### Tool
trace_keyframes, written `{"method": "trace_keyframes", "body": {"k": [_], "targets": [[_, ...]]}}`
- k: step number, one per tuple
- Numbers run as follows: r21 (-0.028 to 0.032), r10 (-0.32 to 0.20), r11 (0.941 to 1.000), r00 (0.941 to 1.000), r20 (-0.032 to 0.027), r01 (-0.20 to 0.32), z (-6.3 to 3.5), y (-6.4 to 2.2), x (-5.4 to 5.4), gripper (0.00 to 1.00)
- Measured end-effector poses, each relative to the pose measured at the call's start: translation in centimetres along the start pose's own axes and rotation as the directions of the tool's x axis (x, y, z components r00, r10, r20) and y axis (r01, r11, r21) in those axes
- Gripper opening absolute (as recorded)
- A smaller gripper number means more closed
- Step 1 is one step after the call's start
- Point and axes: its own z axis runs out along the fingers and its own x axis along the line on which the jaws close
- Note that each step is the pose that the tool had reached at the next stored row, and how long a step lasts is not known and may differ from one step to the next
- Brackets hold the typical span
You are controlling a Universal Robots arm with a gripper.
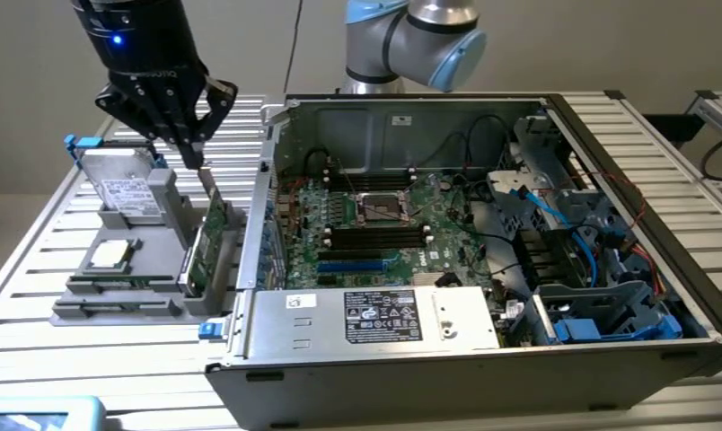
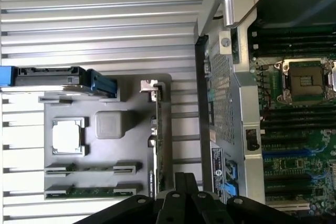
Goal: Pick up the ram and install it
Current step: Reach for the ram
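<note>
The ram [image 2: 92,191] is a thin green stick lying in a slot of the grey holder [image 2: 131,145], past the silver processor chip [image 2: 68,136]. A second slot [image 2: 92,169] lies parallel beside it. My black gripper [image 1: 193,158] hangs above the holder [image 1: 134,310] in the exterior view, shut with nothing between its fingers. Its tips are just over the tall green expansion card [image 1: 211,235] that stands upright at the holder's edge. In the wrist view the gripper [image 2: 185,183] points at that card's edge [image 2: 156,145]. The ram sits apart from the fingers.
An open computer case [image 1: 457,323] lies on the exterior view's right, its motherboard [image 1: 374,224] showing black memory slots [image 1: 379,235] and an empty processor socket [image 1: 385,208]. A hard drive [image 1: 127,193] stands at the holder's far end. The slatted metal table [image 1: 49,359] surrounds everything.
</note>
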Motion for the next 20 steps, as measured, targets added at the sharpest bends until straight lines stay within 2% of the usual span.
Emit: {"method": "trace_keyframes", "body": {"k": [5, 15, 20], "targets": [[-0.0018, 0.000, 1.0000, 1.0000, 0.0000, 0.000, 0.34, -0.68, 0.7, 0.11], [-0.0019, 0.000, 1.0000, 1.0000, 0.0000, 0.000, 0.42, -1.88, 4.2, 0.11], [-0.0019, -0.001, 1.0000, 1.0000, -0.0001, 0.001, 0.51, -2.49, 5.3, 0.11]]}}
